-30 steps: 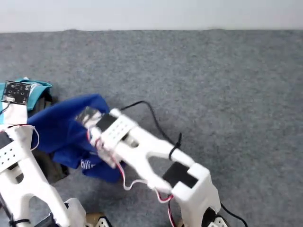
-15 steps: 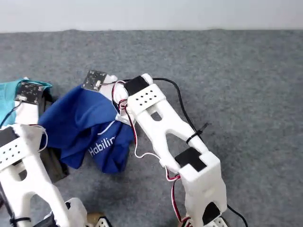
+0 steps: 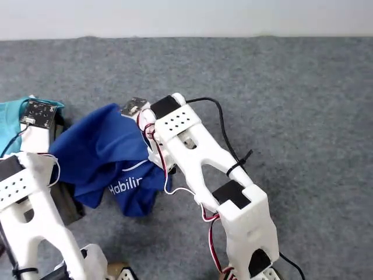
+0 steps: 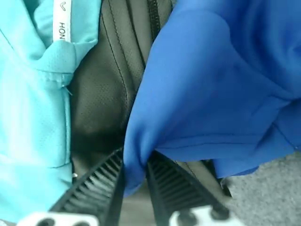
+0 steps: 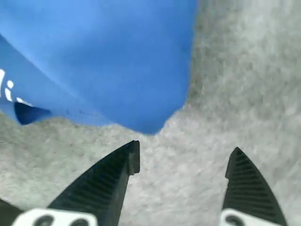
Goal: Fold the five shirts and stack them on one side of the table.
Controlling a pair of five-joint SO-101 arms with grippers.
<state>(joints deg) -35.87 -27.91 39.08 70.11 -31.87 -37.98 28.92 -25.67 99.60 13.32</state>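
Observation:
A blue shirt [image 3: 102, 154] with white lettering lies crumpled at the left of the grey table. My left gripper [image 4: 136, 175] is shut on a fold at the blue shirt's [image 4: 211, 89] edge, beside a teal shirt [image 4: 33, 94] and a dark shirt [image 4: 113, 84]. My right gripper [image 5: 183, 162] hangs open just off the blue shirt's [image 5: 94, 52] rim, over bare carpet, with nothing between its fingers. In the high view the right arm [image 3: 180, 131] stretches to the shirt's far right corner.
The teal shirt [image 3: 10, 125] lies at the table's left edge, and the dark shirt [image 3: 63, 204] pokes out under the blue one. Grey carpet [image 3: 291, 116] covers the middle and right of the table. A black cable [image 3: 224, 137] trails along the right arm.
My right arm swung from over the shirt's middle to its far right corner, drawing the cloth out. The blue shirt now lies wider, its lettering showing.

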